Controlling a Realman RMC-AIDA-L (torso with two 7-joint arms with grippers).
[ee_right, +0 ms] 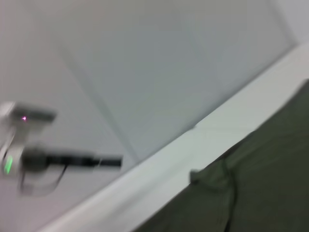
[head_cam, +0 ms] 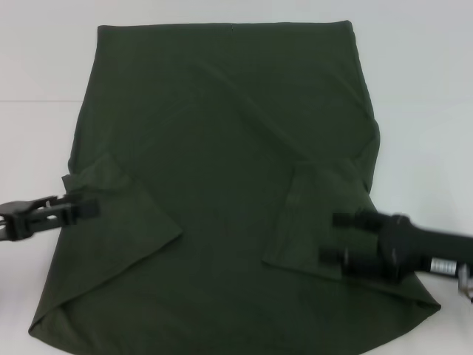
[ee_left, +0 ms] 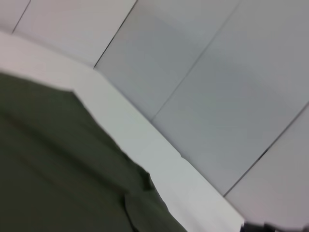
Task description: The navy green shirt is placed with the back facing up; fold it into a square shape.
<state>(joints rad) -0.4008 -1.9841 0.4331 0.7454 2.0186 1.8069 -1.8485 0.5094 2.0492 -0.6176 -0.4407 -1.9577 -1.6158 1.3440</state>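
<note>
The navy green shirt (head_cam: 222, 185) lies flat on the white table (head_cam: 421, 89), plain side up, and fills most of the head view. Its two sleeves are folded inward: one flap (head_cam: 122, 222) on the left, one flap (head_cam: 307, 214) on the right. My left gripper (head_cam: 90, 208) sits at the shirt's left edge, well above the cloth beside the left flap. Over the lower part of the right flap, my right gripper (head_cam: 338, 238) is open, its fingers spread apart above the cloth. Each wrist view shows an edge of the shirt (ee_left: 58, 169) (ee_right: 260, 183).
A bare white strip of table runs along both sides of the shirt and beyond its far hem. Grey wall panels (ee_left: 217, 72) stand behind the table. The right wrist view shows a black arm part with a green light (ee_right: 58, 159) farther off.
</note>
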